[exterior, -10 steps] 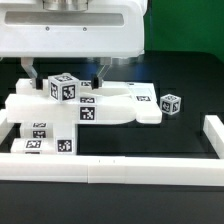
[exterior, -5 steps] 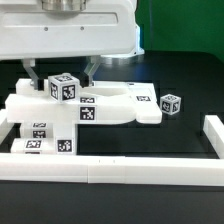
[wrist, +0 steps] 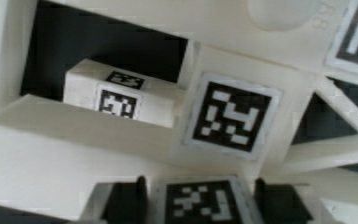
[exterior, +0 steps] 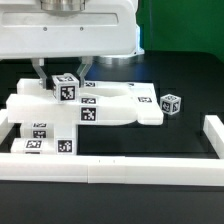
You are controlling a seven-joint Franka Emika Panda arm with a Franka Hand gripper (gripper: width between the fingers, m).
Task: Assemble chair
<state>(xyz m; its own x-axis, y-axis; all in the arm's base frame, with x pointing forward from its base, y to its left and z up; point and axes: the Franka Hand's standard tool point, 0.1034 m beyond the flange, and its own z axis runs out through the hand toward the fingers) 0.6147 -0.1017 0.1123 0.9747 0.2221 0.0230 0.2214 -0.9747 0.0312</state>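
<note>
The chair is partly joined white parts with black-and-white tags. A small tagged cube (exterior: 66, 88) sits on the big flat white part (exterior: 115, 108) at the exterior view's left. My gripper (exterior: 62, 76) reaches down from above and is shut on this cube, one finger on each side. In the wrist view the gripper (wrist: 202, 200) has dark fingers (wrist: 123, 200) pressed against both sides of the tagged cube (wrist: 202, 193). Another small tagged cube (exterior: 171, 102) lies alone on the black table at the exterior view's right.
Tagged white chair parts lie at the front left. White border rails run along the front (exterior: 120, 168) and the right (exterior: 213, 130). In the wrist view a white tagged block (wrist: 114, 95) and a tagged flat face (wrist: 238, 115) lie beyond the held cube.
The fingers stood wide apart on either side of the cube a second ago. They have closed inward and now press on the cube. The cube has turned and shifted a little to the right.
</note>
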